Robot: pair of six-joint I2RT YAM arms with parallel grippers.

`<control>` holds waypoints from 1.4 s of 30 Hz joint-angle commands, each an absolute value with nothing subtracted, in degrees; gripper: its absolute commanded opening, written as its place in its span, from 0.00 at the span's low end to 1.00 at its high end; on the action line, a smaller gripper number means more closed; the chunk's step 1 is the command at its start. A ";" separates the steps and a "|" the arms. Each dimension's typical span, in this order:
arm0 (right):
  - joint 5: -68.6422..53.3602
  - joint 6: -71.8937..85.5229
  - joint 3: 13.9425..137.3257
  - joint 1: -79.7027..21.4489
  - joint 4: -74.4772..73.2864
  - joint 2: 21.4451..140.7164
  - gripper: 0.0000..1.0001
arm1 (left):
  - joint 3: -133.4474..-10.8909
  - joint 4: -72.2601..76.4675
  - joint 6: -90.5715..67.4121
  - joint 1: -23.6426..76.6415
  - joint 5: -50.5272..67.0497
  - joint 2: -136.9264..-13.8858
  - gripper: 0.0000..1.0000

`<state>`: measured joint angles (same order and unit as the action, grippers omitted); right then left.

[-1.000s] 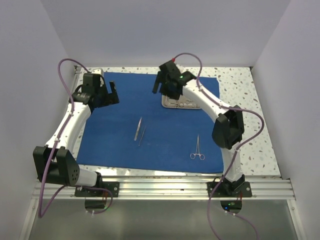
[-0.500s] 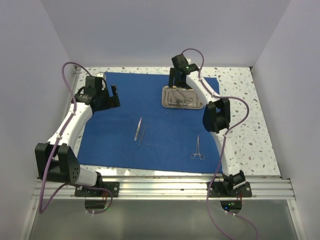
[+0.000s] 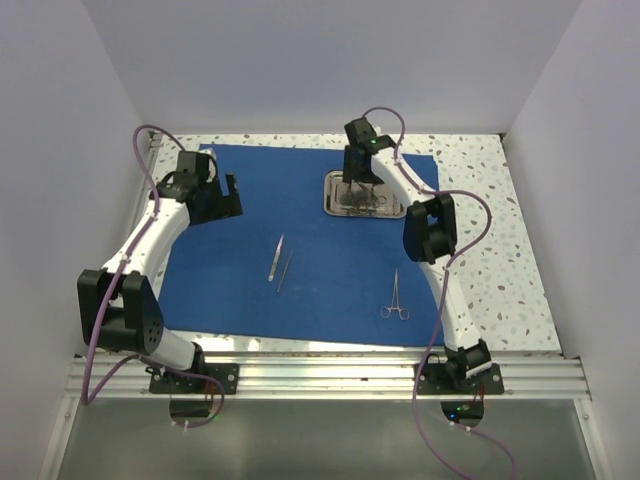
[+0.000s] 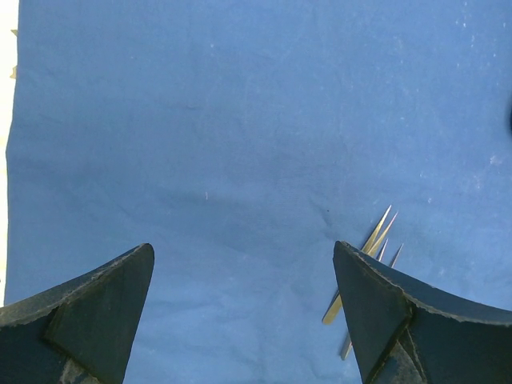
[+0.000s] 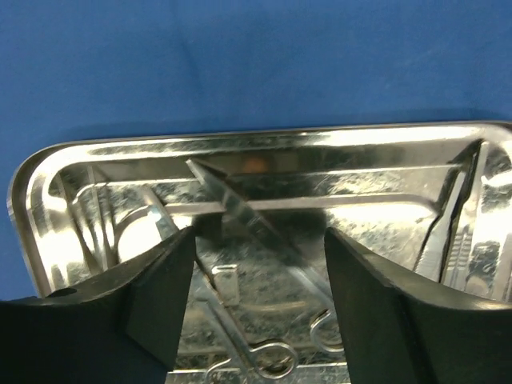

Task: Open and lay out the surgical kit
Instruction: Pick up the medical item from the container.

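The royal-blue drape lies spread flat on the table. The steel tray sits on its far right part, with ring-handled instruments inside. My right gripper hangs open just over the tray, its jaws either side of an instrument in the tray, holding nothing. Two tweezers lie mid-drape and ring-handled forceps lie near the front right. My left gripper is open and empty above the drape's far left; the tweezers' tips show beside its right finger.
The speckled tabletop shows to the right of and behind the drape. White walls enclose the left, back and right. An aluminium rail with both arm bases runs along the near edge.
My right arm has stretched out and carried its gripper from the tray's left to just over the tray, lowering into it. My left gripper shifted slightly, still open.
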<state>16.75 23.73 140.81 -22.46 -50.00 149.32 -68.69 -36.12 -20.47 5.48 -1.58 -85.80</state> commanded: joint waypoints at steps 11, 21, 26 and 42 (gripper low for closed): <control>11.17 25.22 139.92 -19.69 -49.57 154.33 0.43 | -74.70 -38.23 -22.68 5.80 -1.93 -89.21 0.96; 7.82 26.11 140.10 -19.51 -52.21 157.67 0.04 | -74.09 -39.46 -22.76 6.42 -3.08 -87.98 0.96; 7.65 25.66 140.45 -18.99 -51.77 155.67 0.00 | -76.63 -39.03 -22.24 7.56 -2.64 -89.03 0.97; 7.65 27.86 124.94 -17.40 -48.08 125.11 0.00 | -108.26 -35.77 -23.20 20.03 2.19 -114.07 0.97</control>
<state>9.06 26.35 130.28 -17.52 -50.00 139.50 -102.19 -37.52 -22.00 19.29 -0.30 -110.83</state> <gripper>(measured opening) 0.044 0.974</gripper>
